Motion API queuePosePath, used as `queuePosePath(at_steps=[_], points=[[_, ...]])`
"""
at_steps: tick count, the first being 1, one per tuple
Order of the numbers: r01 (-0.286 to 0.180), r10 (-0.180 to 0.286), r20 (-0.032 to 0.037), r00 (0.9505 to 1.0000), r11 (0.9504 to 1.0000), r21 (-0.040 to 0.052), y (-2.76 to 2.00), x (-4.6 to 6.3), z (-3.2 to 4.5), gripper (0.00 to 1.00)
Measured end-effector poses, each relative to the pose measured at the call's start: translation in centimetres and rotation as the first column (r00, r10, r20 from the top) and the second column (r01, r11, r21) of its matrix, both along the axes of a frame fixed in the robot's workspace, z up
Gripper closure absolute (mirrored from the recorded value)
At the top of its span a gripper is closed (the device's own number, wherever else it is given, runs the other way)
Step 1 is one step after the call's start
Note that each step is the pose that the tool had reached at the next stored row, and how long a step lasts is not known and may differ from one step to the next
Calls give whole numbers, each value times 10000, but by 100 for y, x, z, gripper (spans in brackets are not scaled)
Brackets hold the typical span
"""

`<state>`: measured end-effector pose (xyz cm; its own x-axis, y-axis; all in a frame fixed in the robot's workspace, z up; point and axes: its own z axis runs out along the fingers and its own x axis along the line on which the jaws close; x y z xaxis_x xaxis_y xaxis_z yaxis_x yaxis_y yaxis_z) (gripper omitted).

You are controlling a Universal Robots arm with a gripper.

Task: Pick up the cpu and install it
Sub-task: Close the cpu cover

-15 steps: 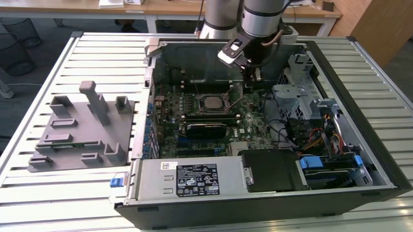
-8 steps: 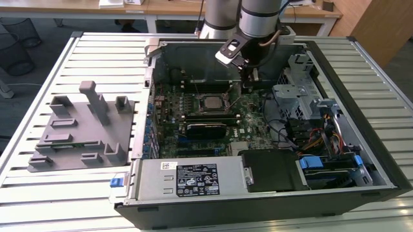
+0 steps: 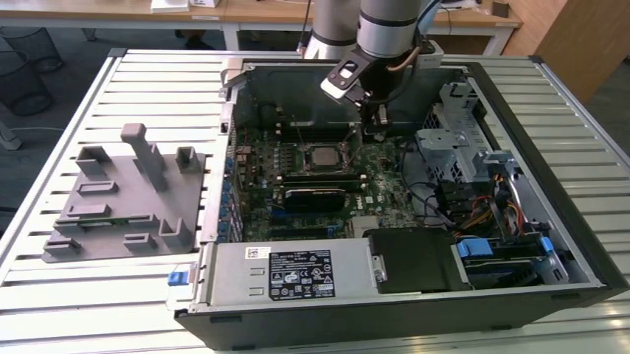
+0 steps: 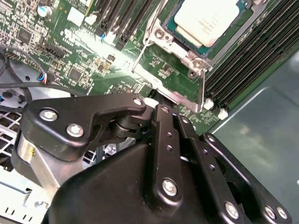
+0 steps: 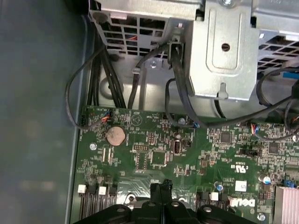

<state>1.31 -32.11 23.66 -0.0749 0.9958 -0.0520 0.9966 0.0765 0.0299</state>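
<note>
The cpu lies flat in the socket in the middle of the motherboard, inside the open computer case. Its silvery top shows within the metal socket frame in the second wrist view. A thin socket lever runs beside that frame. My gripper hangs low over the board, just to the exterior view's right of the socket. Its black fingers are shut together with nothing visible between them. The fingertips stand close above the board next to the frame's corner.
The case walls enclose the work area. A metal drive cage and black cables stand near the gripper. Memory slots flank the socket. A grey fixture lies on the slatted table on the exterior view's left.
</note>
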Motion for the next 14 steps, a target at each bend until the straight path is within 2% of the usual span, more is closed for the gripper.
queuePosePath(at_steps=[7,14], points=[[0,0,0,10000,10000,0,2,-65,-5,89],[0,0,1,10000,10000,2,2,-80,-5,89]])
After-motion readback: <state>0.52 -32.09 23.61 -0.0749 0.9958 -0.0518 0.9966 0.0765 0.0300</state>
